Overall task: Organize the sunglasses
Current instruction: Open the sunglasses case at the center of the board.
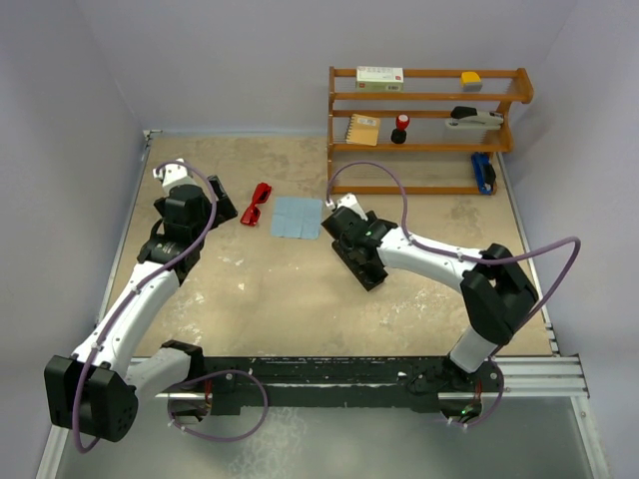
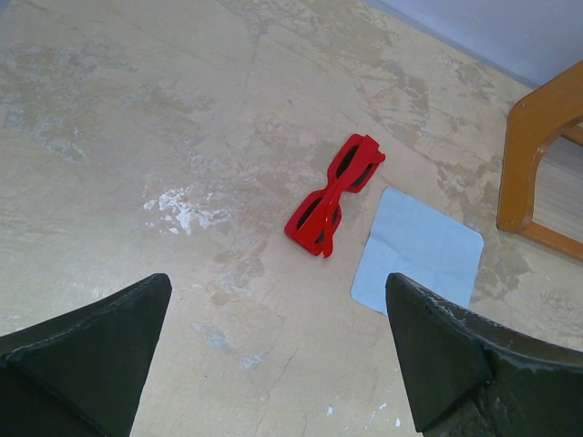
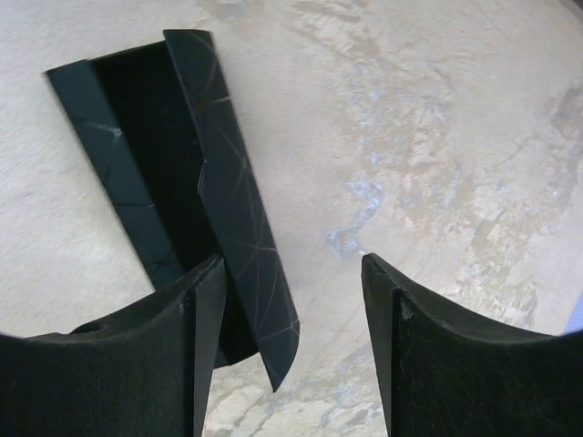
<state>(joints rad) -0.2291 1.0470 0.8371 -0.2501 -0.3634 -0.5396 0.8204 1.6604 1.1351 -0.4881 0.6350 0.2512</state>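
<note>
Red sunglasses lie on the table beside a light blue cloth; the left gripper hangs near them, jaws wide. The right gripper, jaws parted and empty, hovers over a black case.

No legible text; print on white box too small.

The sunglasses are bright red all over, frame and arms alike. The cloth is plain light blue. The case is black, crossed by thin pale scratch lines. The table is mottled beige with whitish patches. The shelf is orange-brown wood. The left tool and right tool are matte black; the cables are purple.
</note>
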